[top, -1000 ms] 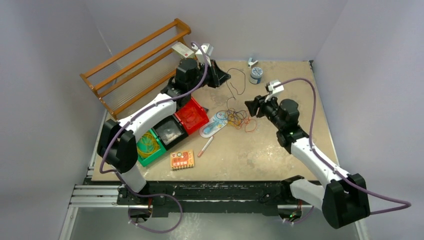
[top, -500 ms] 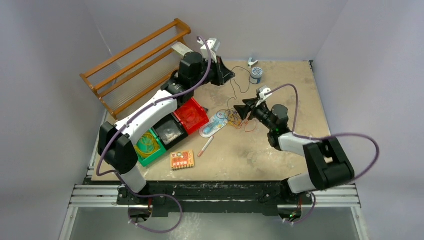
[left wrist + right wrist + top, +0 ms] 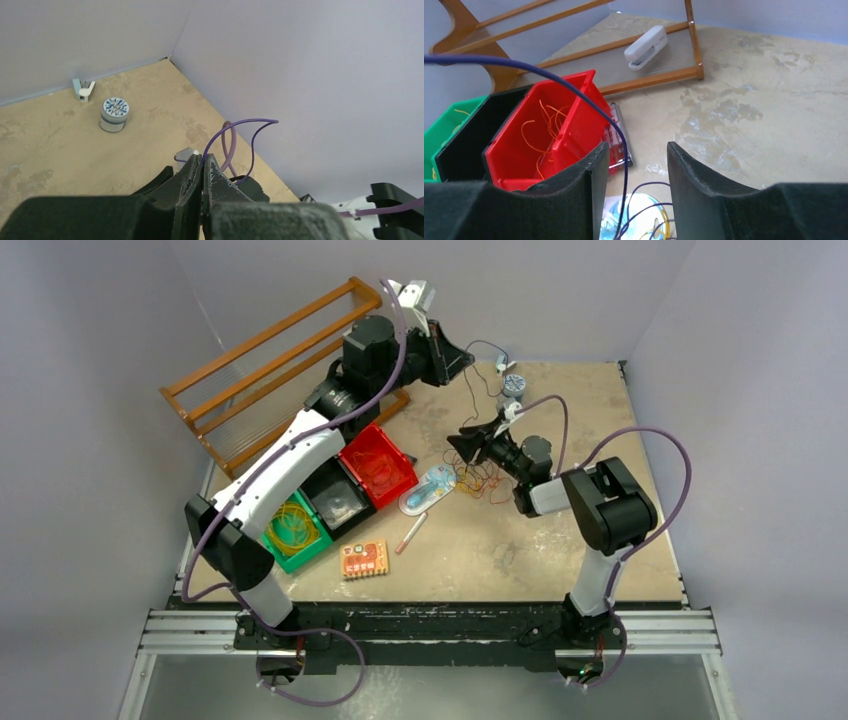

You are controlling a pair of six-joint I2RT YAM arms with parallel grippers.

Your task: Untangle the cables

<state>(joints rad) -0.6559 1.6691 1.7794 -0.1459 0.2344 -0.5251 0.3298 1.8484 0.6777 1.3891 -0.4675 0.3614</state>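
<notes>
Looking at this one, we've got the left gripper (image 3: 202, 167) raised up past the far side of the red bin (image 3: 574, 120). Its jaws are squeezed tight on a dark cable (image 3: 250, 120), which arcs out of the fingertips in a loop and drops back down.

The right gripper (image 3: 636, 155) sits to the right of the red bin with its fingers spread wide. The dark cable runs down between them, and we can't see either pad touching it. The tangle of cables (image 3: 480, 480), red, orange and yellow, lies on the table just right of the bin, right under that gripper.

As for writing, the orange card (image 3: 363, 558) in front of the bin has print too small for us to read. The tin (image 3: 114, 114) beyond the bin shows only a blue-and-white lid pattern.
</notes>
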